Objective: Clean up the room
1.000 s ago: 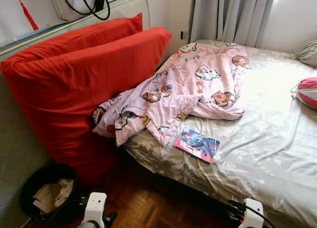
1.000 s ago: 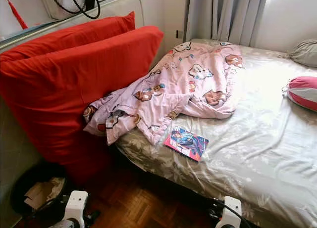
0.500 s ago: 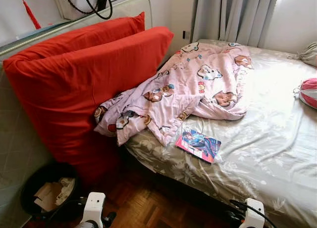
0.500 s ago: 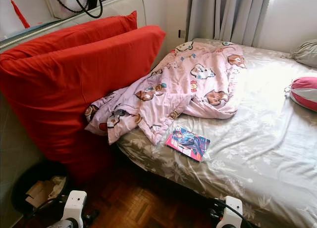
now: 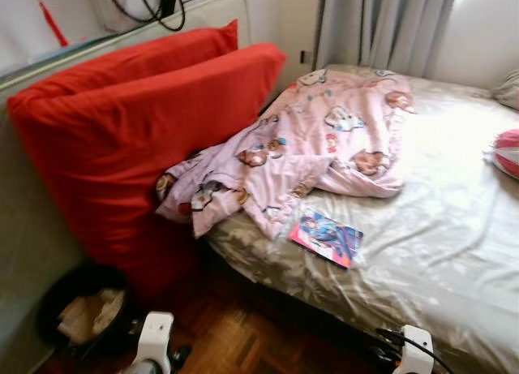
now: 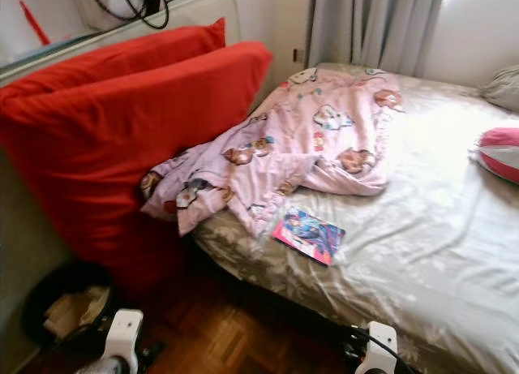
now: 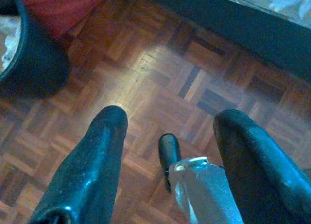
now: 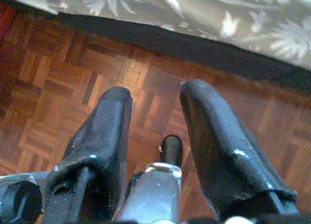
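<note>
A pink cartoon-print blanket (image 5: 316, 155) lies crumpled across the near left part of the bed (image 5: 438, 236), one end hanging off beside a big red cushion (image 5: 138, 139). A colourful comic book (image 5: 326, 237) rests on the grey sheet near the bed's edge. A pink and white pillow (image 5: 506, 151) sits at the far right. Both arms hang low over the parquet floor (image 7: 160, 83). My left gripper (image 7: 170, 122) is open with nothing between its fingers. My right gripper (image 8: 155, 100) is open too, close to the bed's side.
A black bin (image 5: 81, 313) with paper scraps stands on the floor at the left, beside the red cushion. Grey curtains (image 5: 381, 25) hang behind the bed. A pale mattress (image 5: 122, 37) with black cables above it stands on edge behind the cushions. Open wooden floor stretches between bin and bed.
The whole picture has shifted slightly and blurred, so the camera moved a little. The things on the bed and both arms stay where they were.
</note>
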